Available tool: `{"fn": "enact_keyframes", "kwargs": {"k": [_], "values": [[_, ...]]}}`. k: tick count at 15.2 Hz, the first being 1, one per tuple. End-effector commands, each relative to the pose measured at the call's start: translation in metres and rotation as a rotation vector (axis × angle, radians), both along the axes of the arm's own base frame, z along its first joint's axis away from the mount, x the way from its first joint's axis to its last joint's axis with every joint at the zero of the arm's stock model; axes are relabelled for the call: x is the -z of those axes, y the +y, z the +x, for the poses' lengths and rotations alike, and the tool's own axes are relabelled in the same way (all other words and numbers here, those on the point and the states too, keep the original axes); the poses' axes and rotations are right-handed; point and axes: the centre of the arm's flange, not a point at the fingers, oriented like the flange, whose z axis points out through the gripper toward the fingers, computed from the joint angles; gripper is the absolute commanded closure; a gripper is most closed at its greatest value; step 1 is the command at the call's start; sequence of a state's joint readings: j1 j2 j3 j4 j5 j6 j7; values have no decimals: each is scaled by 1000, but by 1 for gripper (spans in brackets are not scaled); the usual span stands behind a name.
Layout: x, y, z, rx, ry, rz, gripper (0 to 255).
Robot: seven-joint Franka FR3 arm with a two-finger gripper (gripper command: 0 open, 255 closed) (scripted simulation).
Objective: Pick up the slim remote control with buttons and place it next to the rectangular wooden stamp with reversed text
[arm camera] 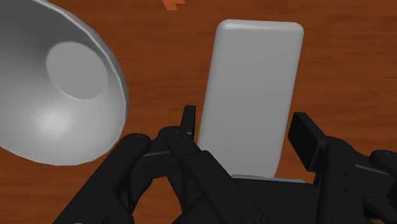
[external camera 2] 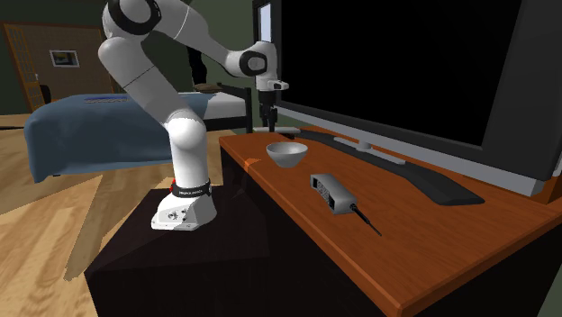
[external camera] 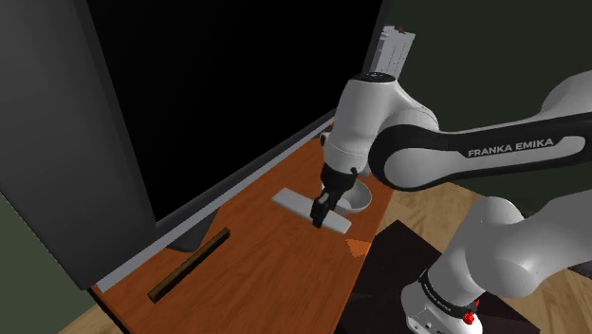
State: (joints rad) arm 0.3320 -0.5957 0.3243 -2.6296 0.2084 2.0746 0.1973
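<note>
Hanging above the orange-brown wooden tabletop [external camera: 266, 275], the black two-finger claw [external camera: 325, 211] is released, its fingers [arm camera: 305, 135] standing apart and clasping nothing. The slim, pale grey rectangular remote control [arm camera: 254, 83] lies flat on the table below and ahead of the claw [arm camera: 246, 124], lined up with the gap between the fingers and untouched by them. A shallow grey bowl [arm camera: 63, 114] sits just beside it. In the shoulder view the claw covers the middle of the remote control [external camera: 292, 200], and the long, dark brown bar-shaped stamp [external camera: 190, 264] lies well apart, toward that view's lower left. In the wrist view the remote's near end is hidden behind the claw's body, and the bowl is cut off by the picture's edge. In the second exterior view the claw [external camera 2: 267, 124] hangs beyond the bowl [external camera 2: 286, 158], and dark buttons at one end of the remote control [external camera 2: 331, 192] are too small to make out.
</note>
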Motion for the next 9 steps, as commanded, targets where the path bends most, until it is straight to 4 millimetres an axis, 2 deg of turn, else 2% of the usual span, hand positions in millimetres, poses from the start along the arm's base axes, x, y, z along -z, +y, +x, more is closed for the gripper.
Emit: {"fn": "enact_keyframes", "kwargs": {"k": [1,9], "values": [[0,27,-7,1,1,1,255],[0,131,-26,1,1,1,255]]}}
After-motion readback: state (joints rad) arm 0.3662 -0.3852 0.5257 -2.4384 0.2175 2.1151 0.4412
